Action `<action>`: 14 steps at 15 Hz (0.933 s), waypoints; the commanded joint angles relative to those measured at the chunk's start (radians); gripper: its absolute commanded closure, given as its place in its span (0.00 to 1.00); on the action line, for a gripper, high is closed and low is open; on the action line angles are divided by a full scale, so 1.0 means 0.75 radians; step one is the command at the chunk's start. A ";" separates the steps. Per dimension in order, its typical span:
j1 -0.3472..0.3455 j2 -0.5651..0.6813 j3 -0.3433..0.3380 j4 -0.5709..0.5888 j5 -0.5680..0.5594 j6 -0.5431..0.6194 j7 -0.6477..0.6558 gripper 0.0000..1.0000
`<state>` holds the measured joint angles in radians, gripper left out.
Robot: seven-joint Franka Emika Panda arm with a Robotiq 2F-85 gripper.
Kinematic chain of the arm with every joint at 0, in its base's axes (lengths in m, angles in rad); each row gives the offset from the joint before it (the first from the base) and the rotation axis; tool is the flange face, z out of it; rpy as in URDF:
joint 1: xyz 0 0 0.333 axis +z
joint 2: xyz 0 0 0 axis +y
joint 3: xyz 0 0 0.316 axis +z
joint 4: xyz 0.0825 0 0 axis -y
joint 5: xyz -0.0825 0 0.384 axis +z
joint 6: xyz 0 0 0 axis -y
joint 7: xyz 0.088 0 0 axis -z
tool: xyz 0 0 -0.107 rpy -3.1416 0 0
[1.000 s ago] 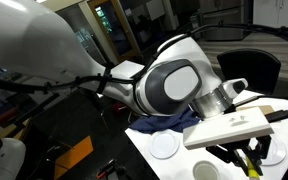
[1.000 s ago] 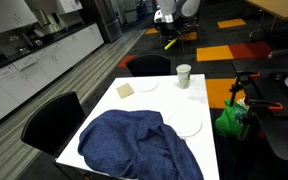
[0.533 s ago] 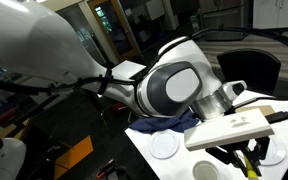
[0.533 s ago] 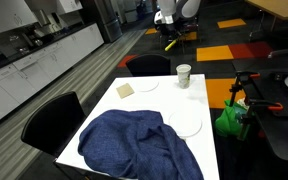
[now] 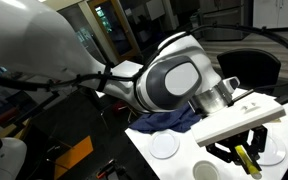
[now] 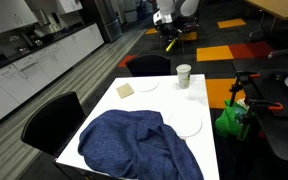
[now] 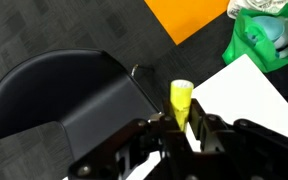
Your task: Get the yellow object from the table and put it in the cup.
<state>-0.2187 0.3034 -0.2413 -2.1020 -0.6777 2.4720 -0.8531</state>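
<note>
I see the table in an exterior view, its white top half covered by a rumpled blue cloth. The arm fills much of an exterior view, hanging high past the table's far end. On the wrist view a black chair sits below, with the table's corner just beside it. The cup stands upright near the far edge of the table, apart from the cloth. My gripper is pinching the yellow object, one finger on each side. The yellow object is in the air, off the table and well apart from the cup.
</note>
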 commanded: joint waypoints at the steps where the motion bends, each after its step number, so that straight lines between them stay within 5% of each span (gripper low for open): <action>1: 0.014 -0.076 0.036 0.003 -0.042 -0.190 -0.134 0.95; 8: 0.054 -0.179 0.064 -0.043 -0.241 -0.410 -0.102 0.95; 14: 0.070 -0.148 0.113 -0.061 -0.260 -0.440 -0.084 0.95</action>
<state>-0.1766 0.2010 -0.1775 -2.1249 -0.8543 2.1741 -0.9248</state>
